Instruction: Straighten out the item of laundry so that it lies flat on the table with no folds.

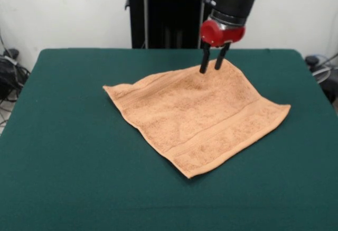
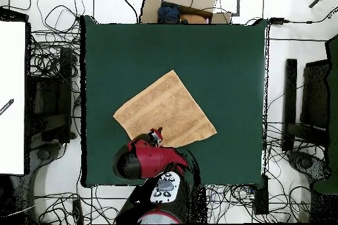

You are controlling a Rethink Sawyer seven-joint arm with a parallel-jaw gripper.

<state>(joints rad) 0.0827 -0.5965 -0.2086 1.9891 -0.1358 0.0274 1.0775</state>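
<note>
Tool (image 1: 212, 65) open, two dark fingers parted, tips just above the towel's (image 1: 196, 117) far corner. Towel spread flat as a diamond mid-table (image 1: 63, 136), corners toward table edges, woven band along its near-right hem. No readable labels.

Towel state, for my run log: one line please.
towel: spread flat, diamond-wise | gripper: open, at far corner | table: green

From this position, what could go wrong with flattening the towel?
The pincer stands open at the far corner of the towel. Closing there may pinch up a ridge instead of flattening it. The towel already looks nearly flat, so a pull might drag the whole cloth across the table and make new folds.
</note>
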